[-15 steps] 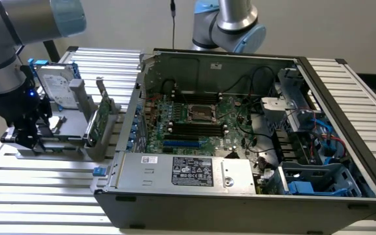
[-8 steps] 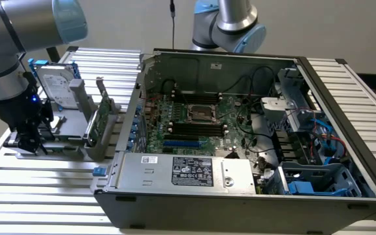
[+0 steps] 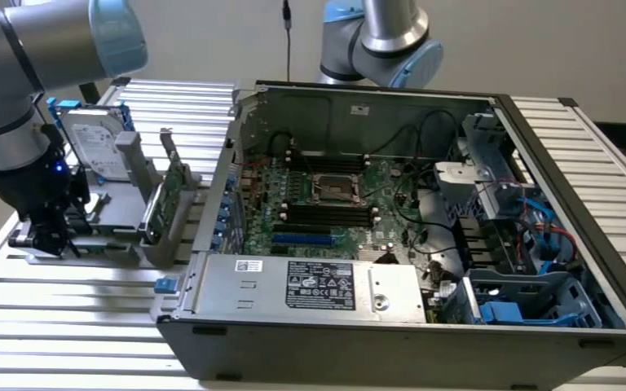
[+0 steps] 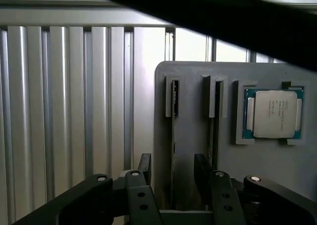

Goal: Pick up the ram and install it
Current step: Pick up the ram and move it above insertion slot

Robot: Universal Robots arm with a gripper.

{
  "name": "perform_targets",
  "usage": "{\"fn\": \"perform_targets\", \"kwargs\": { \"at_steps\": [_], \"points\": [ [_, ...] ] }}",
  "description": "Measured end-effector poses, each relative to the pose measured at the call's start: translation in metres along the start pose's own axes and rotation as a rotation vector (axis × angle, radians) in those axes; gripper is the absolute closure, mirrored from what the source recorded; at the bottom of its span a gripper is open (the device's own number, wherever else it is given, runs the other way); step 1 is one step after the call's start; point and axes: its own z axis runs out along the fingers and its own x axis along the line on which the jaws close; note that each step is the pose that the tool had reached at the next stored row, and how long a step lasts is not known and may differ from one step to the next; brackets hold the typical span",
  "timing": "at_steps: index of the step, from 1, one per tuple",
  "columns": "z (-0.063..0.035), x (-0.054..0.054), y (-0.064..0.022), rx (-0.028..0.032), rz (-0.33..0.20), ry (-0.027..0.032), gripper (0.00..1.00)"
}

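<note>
Ram on edge in its grey holder, framed by part-open fingers.
The stick stands in a narrow slot of the holder, which sits on the bench at the exterior view's left, close beside the open computer case. Its long axis runs along the slot, straight out ahead of the wrist, so one finger hangs beside each flat face with a gap on both sides. Nothing is held. A processor chip lies in the holder beyond the neighbouring slot.
</note>
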Motion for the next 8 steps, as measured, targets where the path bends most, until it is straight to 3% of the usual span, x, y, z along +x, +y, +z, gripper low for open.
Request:
{"fn": "perform_targets", "kwargs": {
  "at_steps": [4, 8],
  "points": [
    [0.0037, 0.0003, -0.0001, -0.0038, 0.000, -0.0029, 0.52],
    [0.0071, 0.0003, -0.0003, -0.0053, -0.001, -0.0125, 0.52]
  ]
}}
